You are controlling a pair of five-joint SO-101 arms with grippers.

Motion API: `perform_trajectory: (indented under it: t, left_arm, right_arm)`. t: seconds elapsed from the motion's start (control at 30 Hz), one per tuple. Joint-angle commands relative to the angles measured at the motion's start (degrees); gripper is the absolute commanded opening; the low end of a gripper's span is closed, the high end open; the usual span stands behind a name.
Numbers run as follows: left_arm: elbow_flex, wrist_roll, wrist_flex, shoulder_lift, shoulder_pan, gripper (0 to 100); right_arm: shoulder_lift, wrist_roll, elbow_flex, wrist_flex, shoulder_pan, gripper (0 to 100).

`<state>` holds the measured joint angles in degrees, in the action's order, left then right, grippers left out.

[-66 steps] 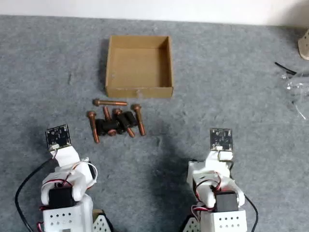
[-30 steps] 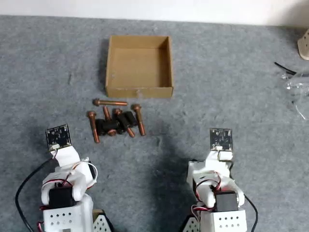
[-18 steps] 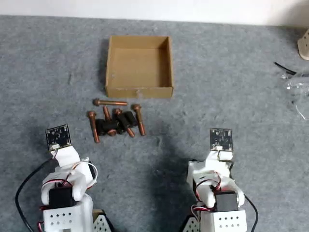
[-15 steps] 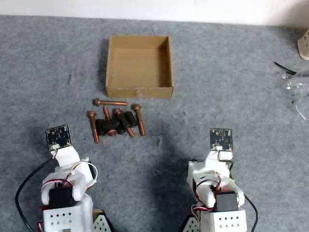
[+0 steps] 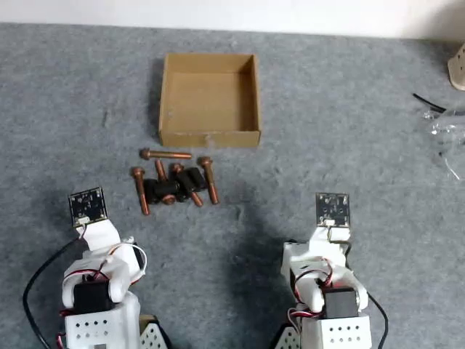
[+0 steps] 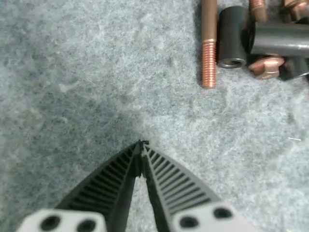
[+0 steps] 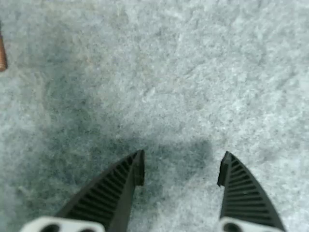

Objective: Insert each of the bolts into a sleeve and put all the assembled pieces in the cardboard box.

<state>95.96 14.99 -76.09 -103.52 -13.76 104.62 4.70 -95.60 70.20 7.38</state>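
1. While my left end effector [image 6: 141, 145] hangs low over the grey tabletop [image 6: 72, 72], its two ribbed fingers are pressed together at the tips, with nothing between them.
2. From that wrist, a copper bolt [image 6: 209, 43] lies with its threaded end toward me; a black sleeve [image 6: 231, 36] lies just beside it, open mouth showing; a second sleeve [image 6: 280, 41] lies crosswise right next to the first; a bolt head [image 6: 266, 66] sits against its side.
3. My right end effector [image 7: 181, 168] is over bare tabletop, fingers well apart and gripping nothing; one bolt tip [image 7: 1, 55] shows at the edge of that wrist view.
4. Seen from above, the bolts [image 5: 166, 154] and sleeves [image 5: 161, 190] lie in one loose cluster on the tabletop, just in front of the cardboard box [image 5: 209, 137]; one bolt lies by itself, parallel to the box's near wall; the others lie mixed among the sleeves; whether any bolt sits inside a sleeve, I cannot tell.
5. The cardboard box stands open; its brown floor shows from wall to wall.
6. My left arm [image 5: 98, 280] is near the cluster; my right arm [image 5: 323, 287] is well apart from it.
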Motion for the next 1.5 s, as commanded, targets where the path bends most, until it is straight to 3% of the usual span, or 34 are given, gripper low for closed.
perform_trajectory:
  t: [0.0, 0.33, 0.53, 0.7, 0.8, 0.93, 1.07, 1.33, 1.47]
  left_arm:
    - [1.27, -0.62, -0.35, 0.22, -0.22, 1]
    - [1.27, -0.79, 3.16, 0.13, 14.64, 1]
    - [1.27, -0.62, 13.63, 0.31, 15.69, 1]
    - [1.27, -0.53, 7.47, 0.22, 15.69, 1]
    - [0.57, -0.79, 7.12, 0.13, 14.37, 1]
    - [-5.85, -1.49, 7.12, 0.13, 4.18, 1]
    - [-13.93, -19.08, 8.18, 0.13, -5.76, 1]
    - [-25.1, -20.75, 8.53, 0.48, -6.11, 1]
    - [-31.25, -21.01, 8.26, 0.84, -3.12, 1]
  right_arm:
    - [0.57, 0.53, -8.92, 0.66, -0.57, 23.8]
    - [0.57, 0.53, -8.92, 0.66, -0.57, 23.8]
    - [0.57, 0.53, -8.92, 0.66, -0.57, 23.8]
    - [0.57, 0.53, -8.92, 0.66, -0.57, 23.8]
    - [0.57, 0.53, -8.92, 0.66, -0.57, 23.8]
    - [0.57, 0.53, -8.92, 0.66, -0.48, 23.8]
    - [0.57, 0.79, -8.92, 0.66, -0.31, 23.8]
    - [0.57, 0.88, -8.92, 0.57, -0.31, 23.8]
    - [0.57, 0.88, -8.92, 0.13, -0.31, 23.8]
